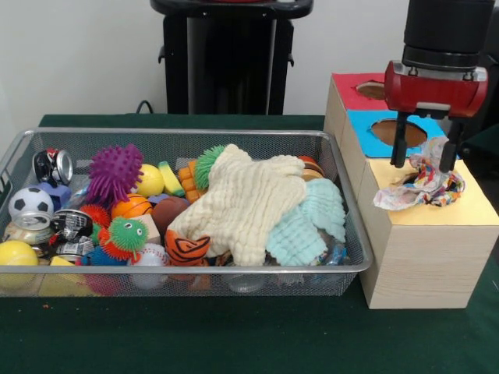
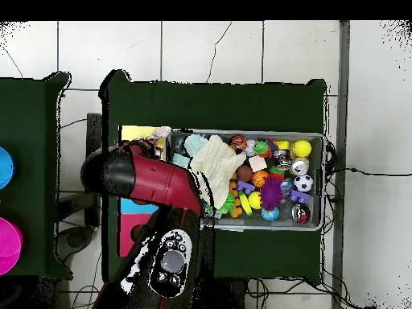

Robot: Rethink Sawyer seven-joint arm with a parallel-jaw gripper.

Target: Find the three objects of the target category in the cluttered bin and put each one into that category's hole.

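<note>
The gripper (image 1: 425, 160) hangs with fingers apart — the crumpled wrapper (image 1: 419, 185) lies just below, over the yellow hole (image 1: 468, 206).

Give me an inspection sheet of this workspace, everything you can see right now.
Surface: green table cloth.
Job's things: wire bin full; box with red, blue and yellow tops; crumpled wrapper lying on the yellow top.
Clutter: cream cloth, mint cloth, purple spiky ball, soccer ball, cans.
Gripper: gripper open, fingers either side of the wrapper.
Cables: black cable behind bin.
Surroundings: tiled floor.
</note>
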